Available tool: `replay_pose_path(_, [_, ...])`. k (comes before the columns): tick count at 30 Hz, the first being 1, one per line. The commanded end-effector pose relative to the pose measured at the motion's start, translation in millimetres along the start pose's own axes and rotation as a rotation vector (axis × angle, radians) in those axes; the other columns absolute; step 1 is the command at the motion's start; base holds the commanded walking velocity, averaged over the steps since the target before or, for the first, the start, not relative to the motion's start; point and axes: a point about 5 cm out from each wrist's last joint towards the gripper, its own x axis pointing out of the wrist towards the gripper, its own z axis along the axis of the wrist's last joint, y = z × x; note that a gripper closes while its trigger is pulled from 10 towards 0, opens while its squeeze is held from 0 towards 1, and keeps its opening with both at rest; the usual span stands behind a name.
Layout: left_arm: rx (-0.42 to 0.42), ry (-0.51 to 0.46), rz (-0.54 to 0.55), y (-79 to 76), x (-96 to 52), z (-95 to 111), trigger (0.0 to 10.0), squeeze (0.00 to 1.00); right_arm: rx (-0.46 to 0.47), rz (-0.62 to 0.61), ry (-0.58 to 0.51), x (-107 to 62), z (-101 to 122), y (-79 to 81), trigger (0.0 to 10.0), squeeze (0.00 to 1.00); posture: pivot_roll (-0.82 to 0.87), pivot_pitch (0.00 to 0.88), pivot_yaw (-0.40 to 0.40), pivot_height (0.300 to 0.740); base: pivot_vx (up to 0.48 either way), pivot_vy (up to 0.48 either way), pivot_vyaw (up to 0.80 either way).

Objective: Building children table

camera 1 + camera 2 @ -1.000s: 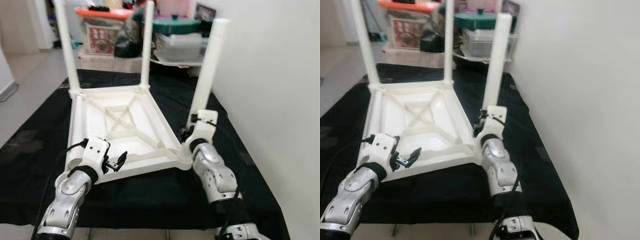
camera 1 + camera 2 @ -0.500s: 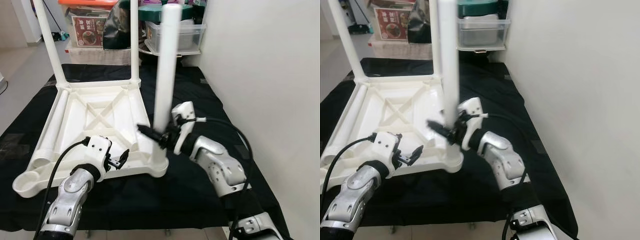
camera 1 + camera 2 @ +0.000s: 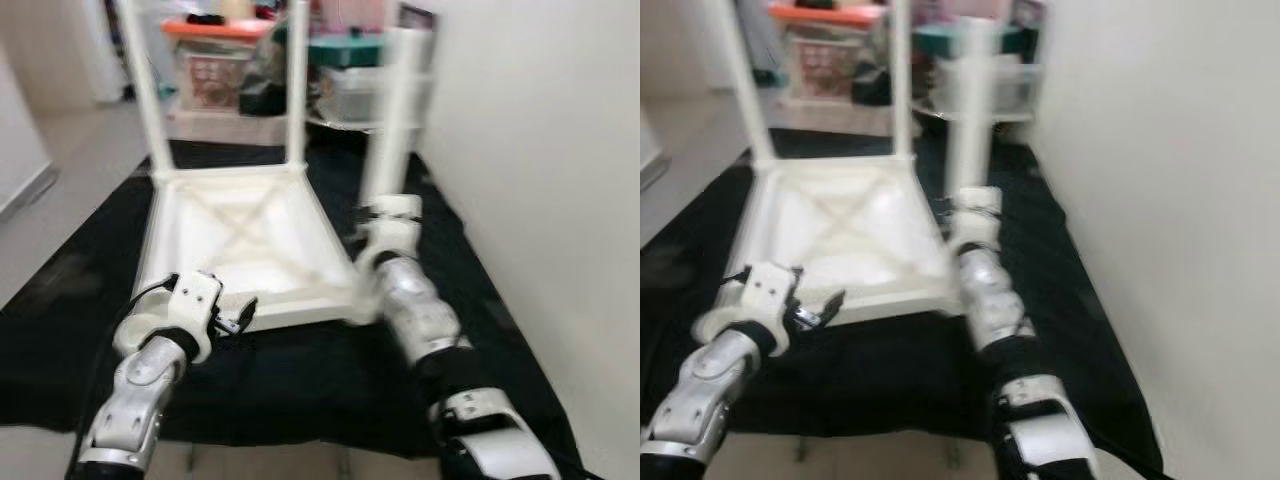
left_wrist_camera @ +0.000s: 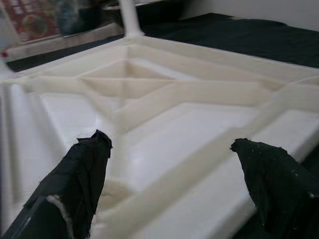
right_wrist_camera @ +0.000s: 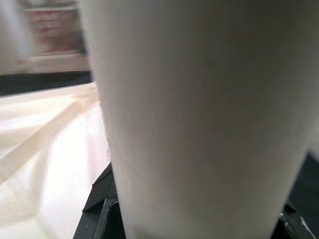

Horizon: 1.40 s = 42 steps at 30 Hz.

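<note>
The white children's table point(image 3: 240, 240) lies upside down on a black cloth point(image 3: 300, 390). Two white legs point(image 3: 150, 100) point(image 3: 296, 90) stand upright in its far corners. A third leg point(image 3: 395, 110) stands at the near right corner, and my right gripper point(image 3: 385, 210) is shut around its lower part. In the right wrist view that leg point(image 5: 199, 99) is close up, with a black finger point(image 5: 99, 204) beside it. My left gripper point(image 3: 240, 315) hovers open at the table's near left edge. Its fingers point(image 4: 84, 169) are spread over the ribbed underside point(image 4: 164, 94). The head views are blurred.
Storage boxes point(image 3: 215, 70) and a clear lidded bin point(image 3: 350, 90) stand behind the table. A white wall point(image 3: 540, 200) runs close along the right side. Pale floor point(image 3: 60, 170) lies to the left of the cloth.
The whole view has swung and blurred. My right arm has gone from elbow-out beside the leg to stretched forward, still holding it at the near right corner. The left gripper stays put.
</note>
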Motion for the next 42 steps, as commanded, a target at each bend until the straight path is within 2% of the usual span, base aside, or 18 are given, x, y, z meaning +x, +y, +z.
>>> replay_pose_path(1, [0.005, -0.006, -0.019, -3.7, 3.3, 2.4, 10.0, 0.00, 0.018, -0.013, 0.202, -11.8, -45.1, -3.8, 1.8, 0.00, 0.12, 0.000, -0.061, 0.740, 0.000, 0.000, 0.00])
replay_pose_path(2, [0.005, -0.006, -0.019, -3.7, 3.3, 2.4, 10.0, 0.00, 0.018, -0.013, 0.202, -11.8, -45.1, -3.8, 1.8, 0.00, 0.12, 0.000, -0.061, 0.740, 0.000, 0.000, 0.00])
replay_pose_path(3, [0.003, -0.005, -0.026, -5.1, 3.9, 1.7, 10.0, 0.00, 0.043, 0.174, 0.067, -23.8, -23.8, 16.6, 10.0, 0.09, 0.11, 0.000, -0.056, 0.740, 0.000, 0.000, 0.00])
replay_pose_path(4, [0.003, -0.005, -0.026, -5.1, 3.9, 1.7, 10.0, 0.00, 0.043, 0.174, 0.067, -23.8, -23.8, 16.6, 10.0, 0.09, 0.11, 0.000, -0.056, 0.740, 0.000, 0.000, 0.00])
replay_pose_path(5, [0.003, -0.004, -0.028, -5.5, 4.0, 1.3, 10.0, 0.00, 0.081, 0.254, 0.021, -28.5, -15.0, 24.6, 10.0, 1.00, 0.11, 0.000, -0.056, 0.740, 0.000, 0.000, 0.00])
replay_pose_path(9, [0.001, -0.005, -0.031, -6.7, 5.5, 1.7, 10.0, 0.00, 0.194, 0.516, -0.058, -33.4, 12.3, 47.4, 10.0, 1.00, 0.11, 0.000, -0.056, 0.740, 0.000, 0.000, 0.00])
replay_pose_path(10, [0.000, -0.007, -0.032, -6.8, 5.8, 2.0, 10.0, 0.00, 0.210, 0.626, -0.084, -35.8, 23.2, 51.9, 10.0, 0.00, 0.11, 0.000, -0.056, 0.740, 0.000, 0.000, 0.00])
replay_pose_path(15, [-0.001, -0.007, -0.030, -6.3, 6.2, 1.6, 10.0, 0.00, 0.193, 0.983, -0.203, -53.8, 54.9, 59.5, 10.0, 0.00, 0.12, 0.000, -0.062, 0.740, 0.000, 0.000, 0.00])
replay_pose_path(23, [-0.003, -0.014, -0.028, -7.1, 6.0, 2.6, 10.0, 0.00, 0.097, 1.388, -0.198, -81.7, 49.6, 72.6, 10.0, 0.00, 0.14, 0.000, -0.076, 0.740, 0.000, 0.000, 0.00])
replay_pose_path(24, [-0.003, -0.014, -0.028, -7.1, 5.0, 2.4, 10.0, 0.00, 0.076, 1.455, -0.183, -89.3, 41.9, 78.6, 5.5, 0.00, 0.14, 0.000, -0.078, 0.740, 0.000, 0.000, 0.00])
replay_pose_path(25, [-0.002, -0.012, -0.028, -7.0, 4.0, 2.0, 10.0, 0.00, 0.067, 1.485, -0.163, -92.9, 35.5, 83.3, 3.3, 0.00, 0.14, 0.000, -0.077, 0.740, 0.000, 0.000, 0.00])
replay_pose_path(28, [0.000, -0.009, -0.030, -6.5, 2.6, 1.4, 10.0, 0.00, 0.055, 1.442, -0.122, -89.1, 25.6, 89.4, 2.0, 0.00, 0.14, 0.000, -0.075, 0.740, 0.000, 0.000, 0.00])
replay_pose_path(29, [0.000, -0.009, -0.031, -6.3, 2.4, 1.3, 10.0, 0.00, 0.050, 1.397, -0.100, -84.2, 21.3, 89.9, 0.0, 0.00, 0.14, 0.000, -0.074, 0.740, 0.000, 0.000, 0.00])
replay_pose_path(32, [0.002, -0.007, -0.033, -6.3, 2.3, 1.3, 10.0, 0.00, -0.002, 1.149, -0.047, -62.7, 8.3, 88.1, 0.0, 0.00, 0.14, 0.000, -0.071, 0.740, 0.000, 0.000, 0.00])
replay_pose_path(35, [-0.001, -0.008, -0.039, -8.3, 4.9, 1.5, 10.0, 0.00, -0.015, 0.174, 0.239, -4.8, -35.9, 22.5, 0.0, 0.00, 0.12, 0.000, -0.063, 0.740, 0.000, 0.000, 0.00])
replay_pose_path(40, [-0.005, -0.011, -0.048, -11.9, 6.3, 1.6, 10.0, 0.00, 0.075, -0.019, 0.253, -9.2, -46.4, -7.2, 0.0, 0.00, 0.12, 0.000, -0.061, 0.740, 0.000, 0.000, 0.00])
replay_pose_path(41, [-0.005, -0.011, -0.048, -11.8, 6.3, 1.4, 10.0, 0.00, 0.087, 0.004, 0.246, -11.0, -45.0, -4.1, 3.7, 0.00, 0.11, 0.000, -0.059, 0.740, 0.000, 0.000, 0.00])
replay_pose_path(42, [-0.005, -0.011, -0.048, -11.7, 6.5, 1.1, 10.0, 0.00, 0.084, 0.053, 0.232, -13.1, -42.5, 2.5, 10.0, 0.00, 0.11, 0.000, -0.054, 0.740, 0.000, 0.000, 0.00])
